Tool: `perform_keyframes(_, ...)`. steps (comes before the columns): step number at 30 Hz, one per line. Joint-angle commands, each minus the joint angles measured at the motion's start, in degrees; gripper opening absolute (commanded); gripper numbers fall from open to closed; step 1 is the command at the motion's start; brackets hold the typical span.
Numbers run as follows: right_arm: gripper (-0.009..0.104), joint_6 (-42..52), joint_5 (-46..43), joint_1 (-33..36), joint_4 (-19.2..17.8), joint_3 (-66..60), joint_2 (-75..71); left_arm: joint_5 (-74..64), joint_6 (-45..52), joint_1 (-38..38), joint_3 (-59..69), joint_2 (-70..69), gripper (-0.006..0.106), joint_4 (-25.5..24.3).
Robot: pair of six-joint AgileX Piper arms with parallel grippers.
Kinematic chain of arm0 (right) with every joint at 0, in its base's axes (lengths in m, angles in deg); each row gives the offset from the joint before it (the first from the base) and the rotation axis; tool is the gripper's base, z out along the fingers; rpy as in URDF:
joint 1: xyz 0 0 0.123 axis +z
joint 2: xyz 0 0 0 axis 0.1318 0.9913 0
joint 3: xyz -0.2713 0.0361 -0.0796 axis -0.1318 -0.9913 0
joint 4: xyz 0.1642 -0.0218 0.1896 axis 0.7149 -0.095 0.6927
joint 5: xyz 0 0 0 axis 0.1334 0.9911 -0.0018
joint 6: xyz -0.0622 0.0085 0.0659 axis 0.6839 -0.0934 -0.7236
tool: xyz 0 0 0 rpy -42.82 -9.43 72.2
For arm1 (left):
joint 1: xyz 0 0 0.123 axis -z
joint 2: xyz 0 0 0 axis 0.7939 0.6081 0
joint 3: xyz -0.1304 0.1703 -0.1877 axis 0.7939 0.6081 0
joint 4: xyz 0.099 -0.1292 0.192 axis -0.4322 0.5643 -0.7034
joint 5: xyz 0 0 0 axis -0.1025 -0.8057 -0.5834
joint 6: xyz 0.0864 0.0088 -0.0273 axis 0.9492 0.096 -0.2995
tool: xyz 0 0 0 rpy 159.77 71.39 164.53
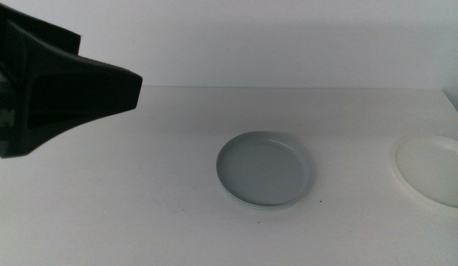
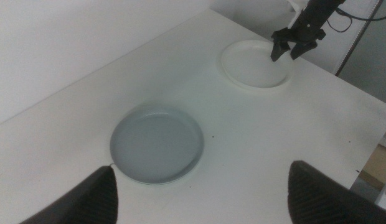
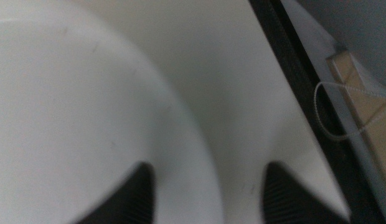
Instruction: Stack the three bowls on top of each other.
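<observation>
Right arm nearest the white bowl (image 2: 254, 65).
Your right gripper (image 2: 297, 45) hangs spread-jawed astride its rim; the left gripper (image 2: 202, 193), also spread, waits high.

Nothing here can be read. The grey bowl (image 1: 266, 168), the white bowl (image 1: 433, 168) and the table (image 1: 140, 199) are all plain, with no lettering or marks.
</observation>
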Motion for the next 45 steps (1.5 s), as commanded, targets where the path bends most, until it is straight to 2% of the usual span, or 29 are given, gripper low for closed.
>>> perform_keyframes(1,0.037,0.59,-2.22,-0.36,0.26,0.35,0.89,0.72,-0.48,-0.01,0.08,-0.11,0.094,0.37)
perform_keyframes(3,0.013,0.59,-2.43,-0.36,0.66,0.35,1.30,0.72,-0.48,-0.01,0.08,-0.11,0.094,0.37)
perform_keyframes(4,-0.003,1.01,-2.21,-0.36,1.54,0.35,1.30,0.72,-0.48,-0.01,0.08,-0.11,0.094,0.37)
perform_keyframes(8,-0.002,3.61,-2.44,1.71,6.61,0.47,-3.80,0.72,-0.48,-0.01,0.08,-0.11,0.094,0.37)
perform_keyframes(11,-0.002,3.43,0.20,6.61,10.87,1.83,-8.99,0.72,-0.48,-0.01,0.08,-0.11,0.094,0.37)
perform_keyframes(14,-0.002,2.46,4.49,15.98,10.89,3.89,-11.00,0.72,-0.48,-0.01,0.08,-0.11,0.094,0.37)
perform_keyframes(19,-0.002,-3.18,2.27,30.82,10.89,4.28,-10.01,0.72,-0.48,-0.01,0.08,-0.11,0.094,0.37)
perform_keyframes(23,-0.002,-4.61,0.88,37.96,10.89,4.28,-7.92,0.72,-0.48,-0.01,0.08,-0.11,0.094,0.37)
perform_keyframes(27,-0.002,-5.03,-0.33,40.17,9.17,4.28,-6.25,0.72,-0.48,-0.01,0.08,-0.11,0.094,0.37)
perform_keyframes(40,-0.002,-4.00,-1.79,43.40,9.58,4.28,-3.39,0.72,-0.48,-0.01,0.08,-0.11,0.094,0.37)
perform_keyframes(45,0.007,-4.00,-2.91,43.69,9.32,4.28,-3.39,0.72,-0.48,-0.01,0.08,-0.11,0.094,0.37)
